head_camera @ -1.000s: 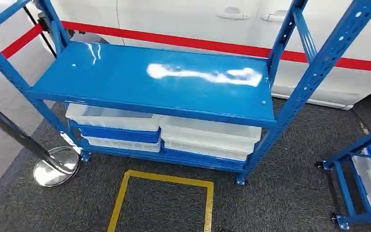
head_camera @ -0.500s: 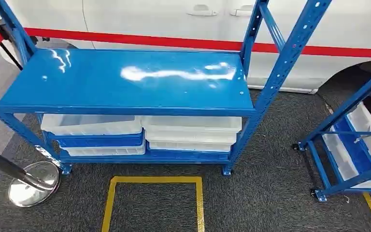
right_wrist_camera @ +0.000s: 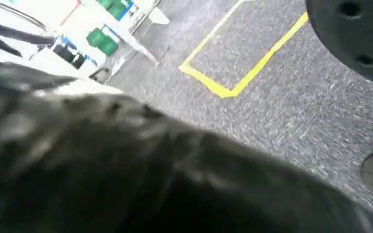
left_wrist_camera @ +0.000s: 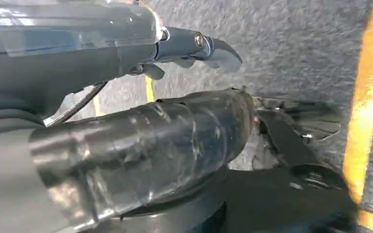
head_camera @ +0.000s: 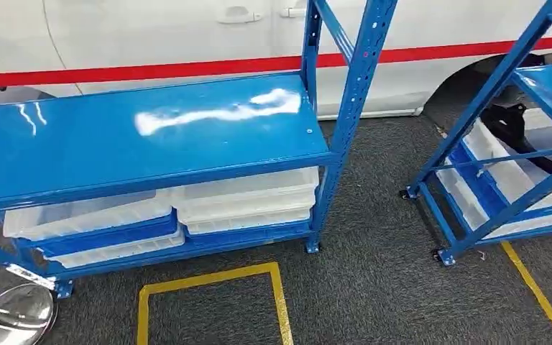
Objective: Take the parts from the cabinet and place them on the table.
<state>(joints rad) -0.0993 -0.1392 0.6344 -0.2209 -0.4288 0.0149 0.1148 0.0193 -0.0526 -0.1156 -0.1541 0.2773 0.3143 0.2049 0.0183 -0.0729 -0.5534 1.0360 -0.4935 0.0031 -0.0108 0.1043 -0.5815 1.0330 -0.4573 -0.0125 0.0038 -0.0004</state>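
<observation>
Dark grey carpeted floor (head_camera: 374,287), marked with a yellow tape square (head_camera: 208,277); white vehicle (head_camera: 151,36) with red stripe behind. Blue cabinet (head_camera: 151,144) ahead, standing just beyond the square, which probably marks the standing position for reaching it. Top shelf bare and glossy. Clear bins (head_camera: 244,198) stacked in two columns on the lower shelves, touching side by side; likely stored low and boxed to keep the parts sorted. Contents too faint to make out through the translucent walls. Second blue rack (head_camera: 471,108) with similar bins well apart to the right. Chrome stanchion base (head_camera: 14,309) near the cabinet's left foot.

Left hand (left_wrist_camera: 141,121): pointed down at the floor, fingers (left_wrist_camera: 218,51) extended and apart from the thumb, holding nothing. Right hand (right_wrist_camera: 126,165): dark blurred mass close to the lens; spread of fingers cannot be told.

Judged stage: approach only. No part taken yet; transfer to the counter not started.
</observation>
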